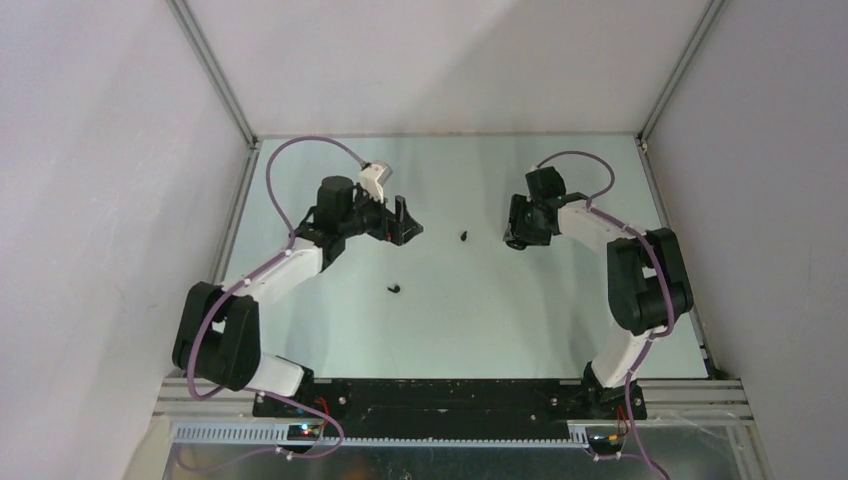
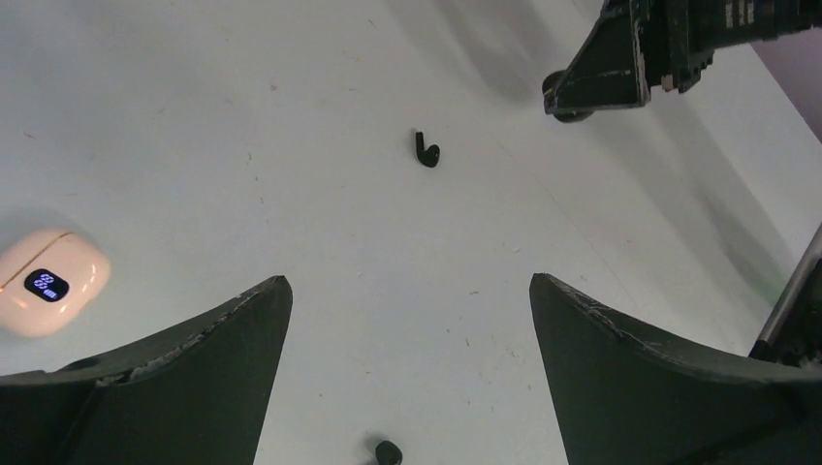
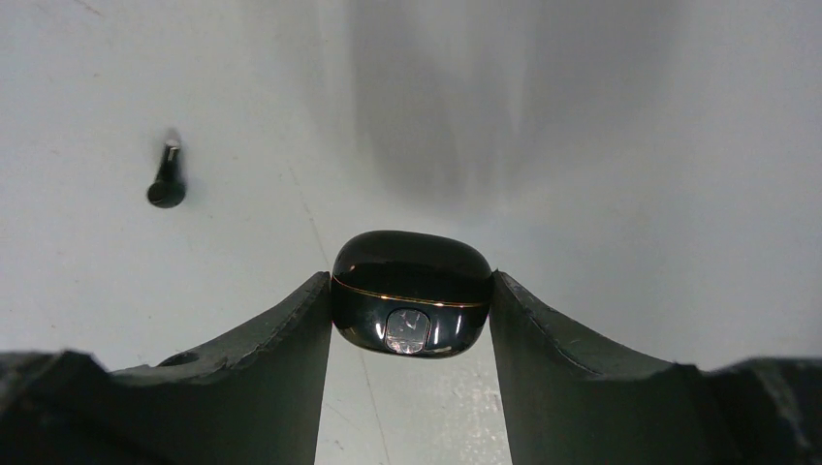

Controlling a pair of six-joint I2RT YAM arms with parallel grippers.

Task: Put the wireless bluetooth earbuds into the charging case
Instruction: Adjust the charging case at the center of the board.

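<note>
Our right claw (image 3: 411, 325) is clenched on the black charging case (image 3: 411, 276), lid down; our left claw (image 2: 407, 291) hangs released over the worktop (image 2: 242, 116), a black earbud (image 2: 426, 151) at its 12 o'clock. We should hold the case level, then pinch the stem.

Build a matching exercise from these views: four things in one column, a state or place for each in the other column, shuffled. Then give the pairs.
Column one
1. left gripper
2. right gripper
3. cream case
4. black earbud nearer the right gripper

Column two
A. lies on the table with its screen lit
B. shut on the black case
C. open, holding nothing
D. lies loose on the table between the two grippers

Pairs: 1-C, 2-B, 3-A, 4-D
</note>
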